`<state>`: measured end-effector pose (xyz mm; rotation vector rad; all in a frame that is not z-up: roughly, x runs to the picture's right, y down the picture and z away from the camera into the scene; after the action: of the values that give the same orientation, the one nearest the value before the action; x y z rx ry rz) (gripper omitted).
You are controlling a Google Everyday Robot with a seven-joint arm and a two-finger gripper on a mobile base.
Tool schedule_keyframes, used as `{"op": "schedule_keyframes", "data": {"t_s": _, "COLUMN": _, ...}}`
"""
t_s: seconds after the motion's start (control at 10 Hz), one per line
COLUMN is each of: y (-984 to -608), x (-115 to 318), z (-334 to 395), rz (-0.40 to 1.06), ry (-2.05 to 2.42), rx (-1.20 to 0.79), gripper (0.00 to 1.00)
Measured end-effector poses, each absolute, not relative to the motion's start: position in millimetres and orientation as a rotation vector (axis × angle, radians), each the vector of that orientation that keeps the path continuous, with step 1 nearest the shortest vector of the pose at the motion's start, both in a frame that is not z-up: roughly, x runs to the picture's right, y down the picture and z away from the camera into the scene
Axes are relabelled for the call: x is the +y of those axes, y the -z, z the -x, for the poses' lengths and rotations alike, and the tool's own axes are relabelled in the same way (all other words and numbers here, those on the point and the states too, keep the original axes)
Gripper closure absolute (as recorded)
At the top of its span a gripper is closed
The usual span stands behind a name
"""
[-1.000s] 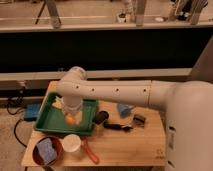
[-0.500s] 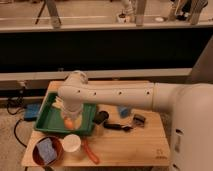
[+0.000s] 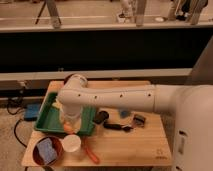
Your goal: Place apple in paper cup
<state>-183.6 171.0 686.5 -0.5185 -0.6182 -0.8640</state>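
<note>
My gripper (image 3: 69, 123) hangs down from the white arm over the front edge of the green tray (image 3: 50, 117). It is shut on the apple (image 3: 68, 128), a small yellow-orange fruit that shows just under the gripper. The paper cup (image 3: 71, 143), white and upright, stands on the wooden table right in front of the tray, directly below and slightly nearer than the apple. The apple is above the cup's far rim, outside the cup.
A brown bowl with a blue sponge (image 3: 47, 150) sits left of the cup. An orange-red object (image 3: 90, 152) lies right of it. Dark items (image 3: 119, 126) and a small blue object (image 3: 123, 113) lie mid-table. The table's front edge (image 3: 100, 164) is close.
The gripper has moved from over the middle of the green tray toward the front edge, carrying the apple closer to the paper cup.
</note>
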Motion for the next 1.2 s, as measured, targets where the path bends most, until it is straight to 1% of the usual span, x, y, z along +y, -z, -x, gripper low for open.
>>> {"op": "schedule_keyframes", "data": {"t_s": 0.2, "y": -670.8, "x": 158.9, "z": 178.7, "rz": 0.482, "ry": 0.888, "rx": -0.675, "gripper": 1.0}}
{"op": "schedule_keyframes", "data": {"t_s": 0.4, "y": -660.6, "x": 152.3, "z": 175.4, "rz": 0.476, "ry": 0.934, "rx": -0.742, "gripper": 1.0}}
{"op": "schedule_keyframes", "data": {"t_s": 0.5, "y": -657.7, "x": 154.3, "z": 177.3, "rz": 0.495, "ry": 0.994, "rx": -0.775, "gripper": 1.0}}
{"op": "schedule_keyframes", "data": {"t_s": 0.7, "y": -649.5, "x": 165.7, "z": 184.2, "rz": 0.617, "ry": 1.237, "rx": -0.845, "gripper": 1.0}}
{"op": "schedule_keyframes", "data": {"t_s": 0.9, "y": -644.3, "x": 177.0, "z": 190.9, "rz": 0.649, "ry": 1.423, "rx": -0.941, "gripper": 1.0}}
{"op": "schedule_keyframes", "data": {"t_s": 1.0, "y": -642.6, "x": 180.6, "z": 192.8, "rz": 0.624, "ry": 1.476, "rx": -0.975, "gripper": 1.0}}
{"op": "schedule_keyframes", "data": {"t_s": 1.2, "y": -639.0, "x": 184.8, "z": 197.3, "rz": 0.528, "ry": 1.524, "rx": -1.016, "gripper": 1.0}}
